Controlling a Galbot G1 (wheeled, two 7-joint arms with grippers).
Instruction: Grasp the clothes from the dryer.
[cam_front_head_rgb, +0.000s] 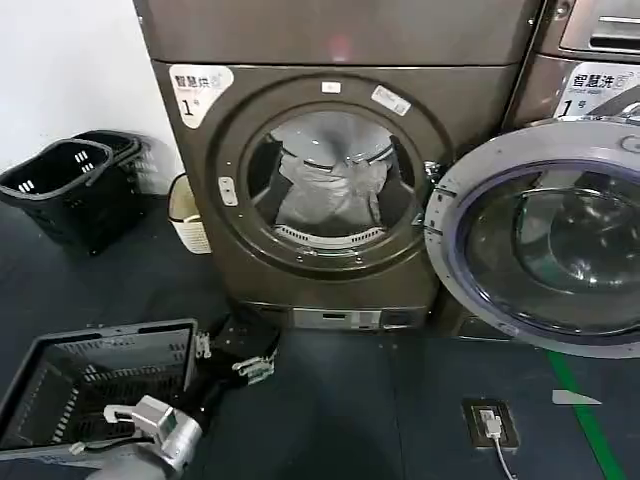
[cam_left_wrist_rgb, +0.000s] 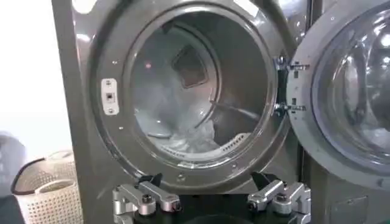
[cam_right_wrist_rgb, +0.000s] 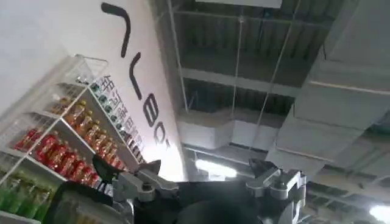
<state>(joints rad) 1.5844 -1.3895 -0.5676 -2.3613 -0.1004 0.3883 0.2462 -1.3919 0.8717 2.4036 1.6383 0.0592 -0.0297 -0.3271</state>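
Left gripper (cam_left_wrist_rgb: 210, 196) low before the dryer (cam_front_head_rgb: 200, 180), jaws wide and empty; could clip the porthole rim reaching the clothes (cam_front_head_rgb: 330, 185), or snag just a fold

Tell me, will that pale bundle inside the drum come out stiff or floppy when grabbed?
Probably floppy: the clothes lie slumped in soft folds inside the dryer. Likely light for their bulk, so they may drape and trail from the left gripper, perhaps snagging the porthole's rim.
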